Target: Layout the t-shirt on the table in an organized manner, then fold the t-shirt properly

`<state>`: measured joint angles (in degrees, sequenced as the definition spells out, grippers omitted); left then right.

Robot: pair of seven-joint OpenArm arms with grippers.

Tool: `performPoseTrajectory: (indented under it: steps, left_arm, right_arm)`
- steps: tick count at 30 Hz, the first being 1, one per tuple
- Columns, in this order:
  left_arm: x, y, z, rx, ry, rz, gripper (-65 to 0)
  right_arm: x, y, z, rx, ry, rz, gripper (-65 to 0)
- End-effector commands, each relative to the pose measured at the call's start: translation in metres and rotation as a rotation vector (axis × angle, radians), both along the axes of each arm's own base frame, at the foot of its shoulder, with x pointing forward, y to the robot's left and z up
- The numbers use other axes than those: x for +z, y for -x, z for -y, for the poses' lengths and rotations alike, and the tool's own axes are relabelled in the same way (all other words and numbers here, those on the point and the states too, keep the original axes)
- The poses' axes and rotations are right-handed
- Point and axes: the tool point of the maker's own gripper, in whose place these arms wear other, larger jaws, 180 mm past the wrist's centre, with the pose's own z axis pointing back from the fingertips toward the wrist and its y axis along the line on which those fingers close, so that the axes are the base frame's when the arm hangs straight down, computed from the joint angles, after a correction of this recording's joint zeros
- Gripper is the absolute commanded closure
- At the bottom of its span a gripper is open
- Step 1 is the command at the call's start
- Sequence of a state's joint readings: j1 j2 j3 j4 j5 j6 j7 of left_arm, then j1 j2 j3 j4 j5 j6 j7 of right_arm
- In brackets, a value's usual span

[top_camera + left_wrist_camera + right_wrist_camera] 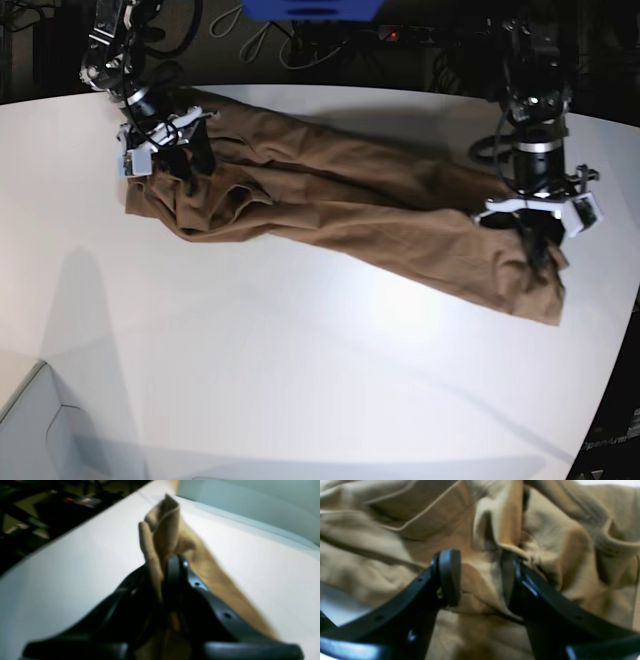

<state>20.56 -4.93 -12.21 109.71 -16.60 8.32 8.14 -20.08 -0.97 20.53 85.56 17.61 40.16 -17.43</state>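
Black end effector [480, 577], perforated curved fingers [450, 575]

Behind the curved far edge of the worktop the room is dark, with a tangle of black cables [265, 40] hanging in loops. A blue rectangular panel [310, 9] sits at the top centre. A pale grey-white box-like surface [40, 430] fills the near left corner. Bright light falls from above, leaving soft shadows.
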Motion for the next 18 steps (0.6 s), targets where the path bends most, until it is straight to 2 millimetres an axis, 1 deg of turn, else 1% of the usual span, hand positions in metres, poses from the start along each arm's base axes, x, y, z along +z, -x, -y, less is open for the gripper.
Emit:
performPoseTrajectory:
  steps: [1,3,5,7,9,11,14,15,18]
  left_arm:
    - [0.005,-0.001,0.021,-0.061,0.011,0.02,-0.1]
    - [-0.005,-0.001,0.068,-0.185,0.044,-0.006,-0.1]
    - [-0.028,0.005,0.112,-0.305,0.016,-0.068,-0.1]
    - [-0.044,0.011,0.155,-0.423,-0.035,-0.103,-0.1]
    - [-0.054,0.021,0.188,-0.517,-0.081,-0.121,-0.1]
    - [-0.059,0.032,0.22,-0.61,-0.11,-0.124,-0.1]
    - [-0.062,0.047,0.256,-0.718,-0.136,-0.12,-0.3]
    - [-0.066,0.05,0.262,-0.738,-0.145,-0.126,-0.4]
    - [-0.081,0.051,0.263,-0.748,-0.162,-0.159,-0.5]
  right_arm:
    - [-0.006,0.007,-0.001,0.02,0.023,-0.037,-27.1]
    - [-0.006,0.006,-0.001,0.021,0.022,-0.037,-27.1]
    - [-0.006,0.006,-0.001,0.021,0.022,-0.037,-27.1]
    - [-0.005,0.006,-0.005,0.031,0.019,-0.035,-27.1]
    - [-0.005,0.006,-0.006,0.035,0.019,-0.035,-27.1]
    - [-0.005,0.006,-0.006,0.035,0.019,-0.035,-27.1]
    - [-0.005,0.006,-0.006,0.035,0.019,-0.035,-27.1]
    - [-0.005,0.006,-0.006,0.035,0.02,-0.033,-27.1]
    - [-0.005,0.006,-0.006,0.035,0.02,-0.033,-27.1]
